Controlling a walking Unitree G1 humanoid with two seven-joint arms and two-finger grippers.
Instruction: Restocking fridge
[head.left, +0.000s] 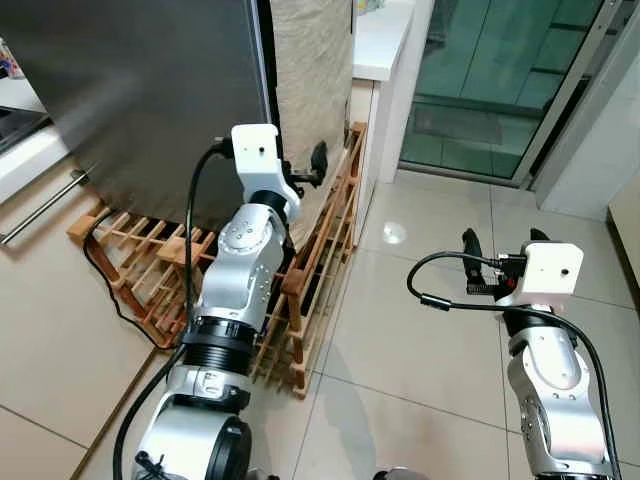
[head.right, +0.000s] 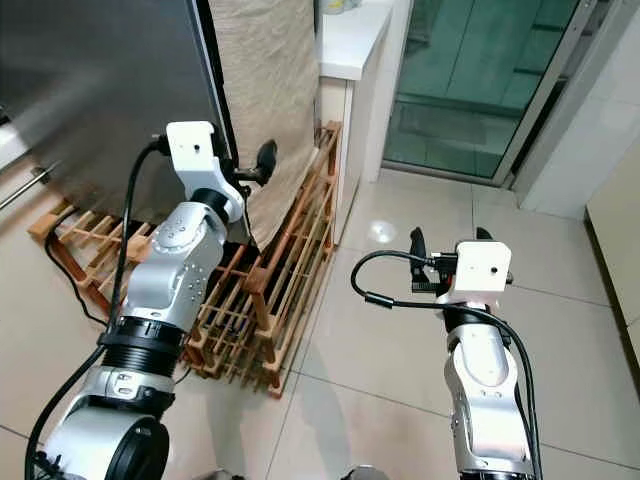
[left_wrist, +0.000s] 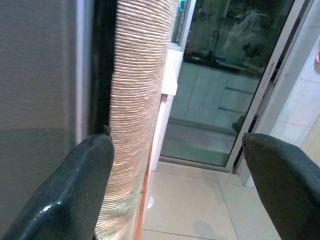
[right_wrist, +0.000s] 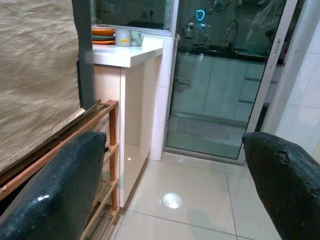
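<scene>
Reaching your left gripper (head.left: 318, 168), fingers spread wide, toward the fridge door (head.left: 150, 90) edge just ahead, probably to pull it, you keep the right gripper (head.right: 447, 240) wide, empty.

Brushed-metal fridge (head.left: 130, 90), slatted wooden rack (head.left: 320, 260), glossy tiles (head.left: 420, 360).

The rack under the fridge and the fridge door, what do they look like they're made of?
The rack looks like wood: reddish-brown slats with visible joints, matte finish. The fridge door looks like brushed metal, probably stainless steel: dark grey with a soft sheen. The left gripper sits at the door's edge.
</scene>
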